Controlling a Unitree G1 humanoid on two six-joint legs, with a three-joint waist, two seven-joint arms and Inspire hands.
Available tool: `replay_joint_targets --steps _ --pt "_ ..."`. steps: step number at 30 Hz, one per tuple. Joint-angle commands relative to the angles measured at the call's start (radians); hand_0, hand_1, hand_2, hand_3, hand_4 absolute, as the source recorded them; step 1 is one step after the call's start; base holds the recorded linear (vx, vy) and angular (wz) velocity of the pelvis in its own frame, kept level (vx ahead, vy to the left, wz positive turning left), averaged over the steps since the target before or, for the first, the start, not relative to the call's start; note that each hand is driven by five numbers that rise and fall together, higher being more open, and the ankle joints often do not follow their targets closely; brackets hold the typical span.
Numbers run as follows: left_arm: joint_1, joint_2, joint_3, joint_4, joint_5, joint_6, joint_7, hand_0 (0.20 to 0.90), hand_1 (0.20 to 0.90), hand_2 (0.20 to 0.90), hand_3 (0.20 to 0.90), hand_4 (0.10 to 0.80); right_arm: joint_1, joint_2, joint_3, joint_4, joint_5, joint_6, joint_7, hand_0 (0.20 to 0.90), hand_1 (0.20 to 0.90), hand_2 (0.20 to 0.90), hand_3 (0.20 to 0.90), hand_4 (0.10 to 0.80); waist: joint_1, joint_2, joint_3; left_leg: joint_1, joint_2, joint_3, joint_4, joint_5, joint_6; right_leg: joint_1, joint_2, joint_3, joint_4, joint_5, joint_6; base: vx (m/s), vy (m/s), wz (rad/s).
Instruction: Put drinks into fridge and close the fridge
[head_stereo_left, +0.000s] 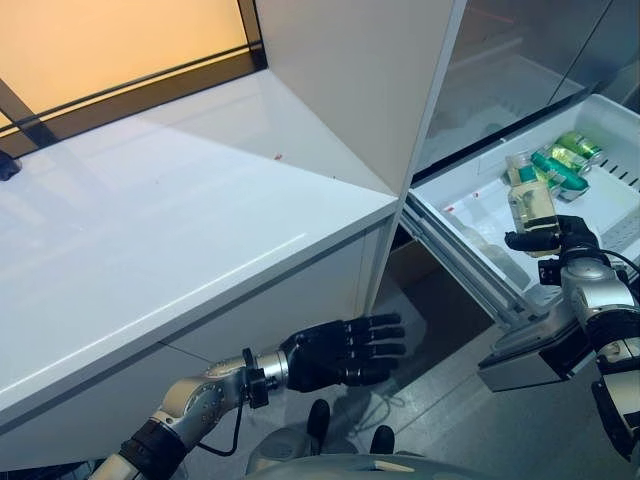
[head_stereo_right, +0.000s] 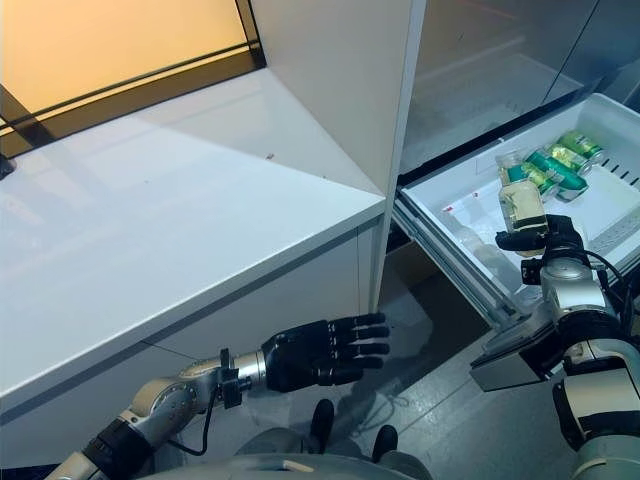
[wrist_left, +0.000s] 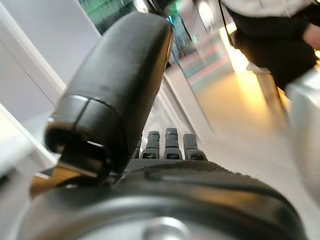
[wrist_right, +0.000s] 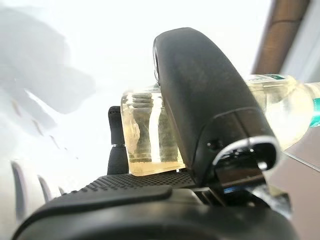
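My right hand (head_stereo_left: 560, 240) is shut on a clear bottle of pale yellow drink (head_stereo_left: 530, 200), held tilted over the pulled-out white fridge drawer (head_stereo_left: 470, 205). In the right wrist view the thumb (wrist_right: 205, 100) presses across the bottle (wrist_right: 142, 130). Several green drink cans lie in the drawer's far part. My left hand (head_stereo_left: 340, 350) hangs open and empty, fingers straight, low in front of the white counter's side. The fridge body (head_stereo_left: 510, 60) stands closed behind the drawer.
A wide white counter (head_stereo_left: 170, 220) fills the left side, with a white upright panel (head_stereo_left: 350, 80) between it and the fridge. A dark window ledge (head_stereo_left: 130, 95) runs along the counter's back. Grey floor shows below the drawer.
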Motion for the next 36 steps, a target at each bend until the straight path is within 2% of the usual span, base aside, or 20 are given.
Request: replay_joint_targets --steps 1,3,5,9,14,18,19,20,24,29,36 --pt "-0.025 0.012 -0.029 0.052 0.084 -0.182 0.042 0.9 0.9 0.9 0.9 0.8 -0.275 -0.186 0.084 -0.022 -0.064 -0.045 0.038 0.3 0.3 0.3 0.2 0.1 0.03 -0.038 0.016 -0.015 0.035 0.089 0.063 -0.118 -0.023 -0.05 0.004 0.03 0.081 -0.037 0.011 -0.079 -0.117 0.09" --pt "-0.028 0.013 -0.025 0.1 0.116 -0.213 0.088 0.9 0.9 0.9 0.9 0.8 -0.283 -0.187 0.096 -0.004 -0.067 -0.029 0.066 0.3 0.3 0.3 0.2 0.1 0.032 -0.039 0.029 -0.026 0.037 0.089 0.068 -0.117 -0.023 -0.061 0.006 0.032 0.085 -0.036 0.01 -0.04 -0.103 0.05" --pt "-0.024 0.01 -0.009 0.226 0.222 -0.31 0.159 0.9 0.9 0.9 0.9 0.8 -0.279 -0.177 0.097 0.013 -0.07 0.006 0.106 0.3 0.3 0.3 0.2 0.1 0.035 -0.045 0.063 -0.047 0.045 0.09 0.071 -0.113 -0.023 -0.087 0.012 0.041 0.095 -0.035 0.007 -0.052 -0.127 0.01" --pt "-0.023 0.005 0.009 0.342 0.314 -0.388 0.241 0.9 0.9 0.9 0.9 0.8 -0.284 -0.169 0.113 0.039 -0.106 0.031 0.164 0.3 0.3 0.3 0.2 0.1 0.039 -0.052 0.091 -0.069 0.049 0.09 0.075 -0.11 -0.023 -0.112 0.019 0.05 0.106 -0.034 0.004 -0.015 -0.093 -0.04" --pt "-0.025 -0.017 0.03 0.49 0.43 -0.441 0.277 0.9 0.9 0.9 0.9 0.8 -0.296 -0.155 0.131 0.057 -0.156 0.047 0.207 0.3 0.3 0.3 0.2 0.1 0.042 -0.057 0.122 -0.089 0.052 0.097 0.086 -0.114 -0.021 -0.136 0.022 0.054 0.121 -0.035 0.001 -0.012 -0.063 -0.08" --pt "-0.032 -0.041 0.069 0.614 0.486 -0.453 0.308 0.9 0.9 0.9 0.9 0.8 -0.324 -0.153 0.172 0.097 -0.28 0.049 0.261 0.3 0.3 0.3 0.2 0.1 0.044 -0.059 0.137 -0.1 0.049 0.097 0.095 -0.117 -0.019 -0.147 0.024 0.055 0.128 -0.036 -0.001 -0.006 -0.036 -0.08" --pt "-0.037 -0.049 0.089 0.651 0.493 -0.446 0.314 0.9 0.9 0.9 0.9 0.8 -0.335 -0.157 0.198 0.1 -0.36 0.059 0.289 0.382 0.382 0.382 0.296 0.196 0.043 -0.06 0.142 -0.104 0.047 0.098 0.1 -0.118 -0.018 -0.15 0.024 0.056 0.131 -0.037 -0.001 -0.007 -0.017 -0.07" --pt "-0.039 -0.051 0.101 0.67 0.505 -0.438 0.319 0.9 0.9 0.9 0.9 0.8 -0.342 -0.163 0.223 0.105 -0.417 0.07 0.318 0.9 0.9 0.9 0.9 0.8 0.044 -0.06 0.144 -0.106 0.046 0.099 0.102 -0.118 -0.017 -0.153 0.023 0.056 0.133 -0.037 -0.001 0.0 0.0 0.0" --pt "-0.041 -0.051 0.124 0.719 0.536 -0.405 0.29 0.9 0.9 0.9 0.9 0.8 -0.36 -0.178 0.273 0.111 -0.454 0.095 0.359 0.9 0.9 0.9 0.9 0.8 0.044 -0.061 0.146 -0.109 0.044 0.1 0.11 -0.119 -0.018 -0.155 0.022 0.055 0.141 -0.039 -0.002 0.0 0.0 0.0" --pt "-0.048 -0.054 0.14 0.764 0.557 -0.401 0.261 0.9 0.9 0.9 0.9 0.8 -0.394 -0.185 0.287 0.107 -0.466 0.125 0.404 0.9 0.9 0.9 0.9 0.8 0.042 -0.065 0.131 -0.095 0.041 0.103 0.109 -0.123 -0.017 -0.143 0.019 0.056 0.146 -0.047 -0.002 0.002 0.003 -0.01" --pt "-0.025 -0.068 0.156 0.745 0.586 -0.389 0.258 0.9 0.9 0.9 0.9 0.8 -0.377 -0.214 0.246 0.039 -0.385 0.156 0.439 0.9 0.9 0.9 0.9 0.8 0.03 -0.085 0.08 -0.047 0.037 0.106 0.085 -0.127 -0.017 -0.105 0.019 0.066 0.137 -0.053 -0.001 0.026 0.04 -0.03"
